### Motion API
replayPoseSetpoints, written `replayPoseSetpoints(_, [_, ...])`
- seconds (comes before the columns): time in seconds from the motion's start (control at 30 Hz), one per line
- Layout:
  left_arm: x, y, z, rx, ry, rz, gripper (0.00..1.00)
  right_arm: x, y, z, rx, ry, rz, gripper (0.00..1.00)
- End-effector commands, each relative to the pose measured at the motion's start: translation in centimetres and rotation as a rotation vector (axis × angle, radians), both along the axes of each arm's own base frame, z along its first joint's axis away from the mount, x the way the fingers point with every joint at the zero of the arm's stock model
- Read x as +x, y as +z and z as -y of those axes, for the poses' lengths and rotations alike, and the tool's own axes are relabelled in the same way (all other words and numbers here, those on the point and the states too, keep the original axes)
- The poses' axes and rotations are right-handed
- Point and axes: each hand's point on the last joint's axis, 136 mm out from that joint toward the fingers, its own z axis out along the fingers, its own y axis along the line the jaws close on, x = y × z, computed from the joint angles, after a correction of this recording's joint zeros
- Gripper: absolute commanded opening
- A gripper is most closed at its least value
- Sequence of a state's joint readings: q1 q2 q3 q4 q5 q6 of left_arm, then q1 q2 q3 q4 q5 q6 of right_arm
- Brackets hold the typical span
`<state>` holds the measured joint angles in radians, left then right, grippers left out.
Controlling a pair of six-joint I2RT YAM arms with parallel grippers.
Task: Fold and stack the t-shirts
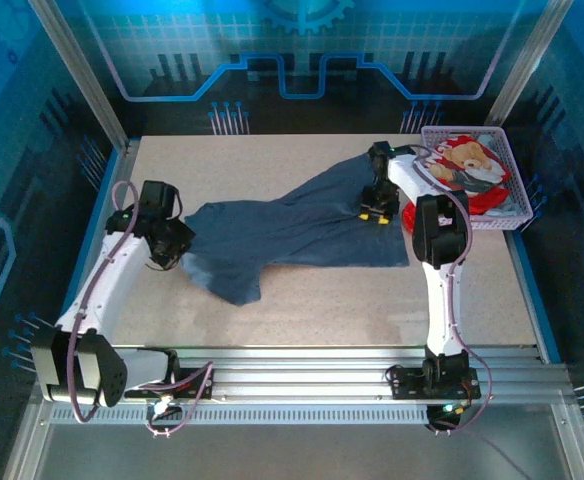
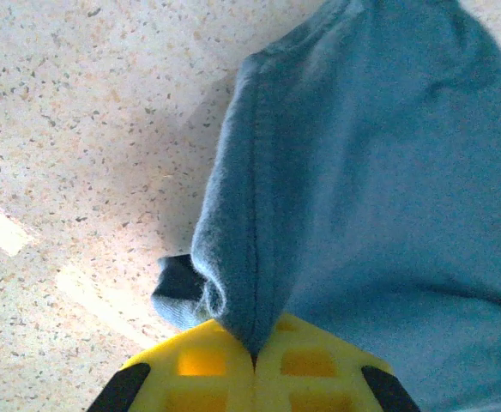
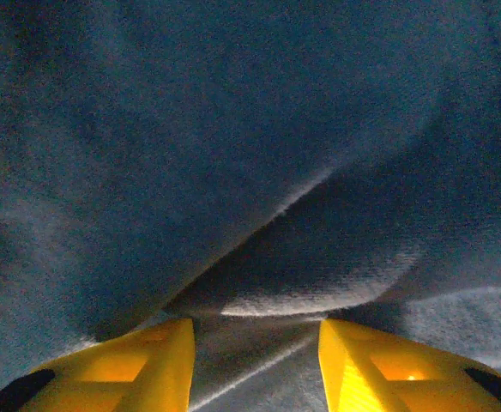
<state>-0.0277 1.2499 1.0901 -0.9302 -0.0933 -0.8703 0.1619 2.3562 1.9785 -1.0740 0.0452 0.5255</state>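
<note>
Left pincer [image 2: 253, 356] pinches blue t-shirt [image 1: 292, 230]; right pincer [image 3: 256, 343] gapes, pointing down.

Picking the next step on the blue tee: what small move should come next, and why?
Probably close the right gripper. It stands open over a fold of the blue t-shirt, while the left gripper is shut on the shirt's edge. With both ends pinched, the shirt could be lifted and spread.
</note>
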Motion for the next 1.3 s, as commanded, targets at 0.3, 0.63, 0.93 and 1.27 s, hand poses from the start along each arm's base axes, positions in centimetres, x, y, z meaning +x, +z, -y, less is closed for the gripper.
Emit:
replayPoseSetpoints(0.3, [14.6,-3.8,-0.1,0.031,-0.106,0.006,0.0,1.0,-0.5,1.9,-0.033,-0.062,-0.02,0.44])
replayPoseSetpoints(0.63, [24.9,-7.4,1.5,-0.082,-0.228,0.067,0.01,1.2,-0.1,1.7,-0.052,-0.067,-0.018,0.44])
replayPoseSetpoints(0.93, [16.1,-2.2,-2.7,0.051,-0.12,0.157,0.58,0.7,4.6,0.6,-0.032,-0.039,0.093,0.46])
replayPoseSetpoints(1.27, [11.6,-9.6,-4.6,-0.253,0.014,0.111,0.39,-2.9,7.7,-2.9,0.126,-0.021,0.158,0.51])
